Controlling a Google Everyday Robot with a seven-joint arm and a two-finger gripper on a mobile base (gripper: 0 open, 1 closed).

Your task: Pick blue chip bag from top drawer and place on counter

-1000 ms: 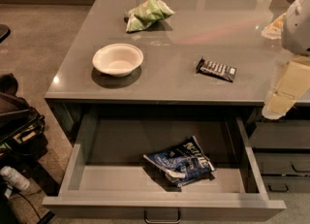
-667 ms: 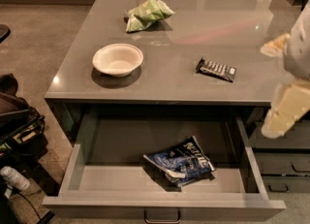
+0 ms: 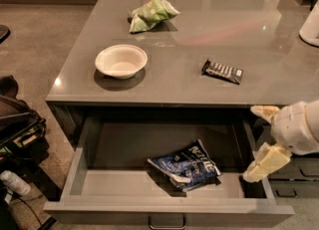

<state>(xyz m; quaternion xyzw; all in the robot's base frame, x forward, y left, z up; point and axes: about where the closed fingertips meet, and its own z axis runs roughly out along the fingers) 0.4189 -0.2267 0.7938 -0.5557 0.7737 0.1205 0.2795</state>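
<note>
The blue chip bag (image 3: 185, 167) lies flat in the open top drawer (image 3: 124, 184), right of its middle, with white lettering facing up. My gripper (image 3: 250, 143) is at the right edge of the view, over the drawer's right side wall and just below the counter's front edge. Its two cream fingers (image 3: 267, 162) are spread apart with nothing between them. It is to the right of the bag and apart from it. The grey counter (image 3: 174, 50) spans the view above the drawer.
On the counter are a white bowl (image 3: 121, 60), a light green snack bag (image 3: 151, 14) and a black bar wrapper (image 3: 223, 71). A white object (image 3: 310, 25) stands at the far right. Dark bags (image 3: 17, 129) sit on the floor at the left. Narrower drawers (image 3: 299, 174) are at the right.
My gripper has dropped from above the counter's right part to the level of the open drawer's right side. The bag and the counter items have not moved.
</note>
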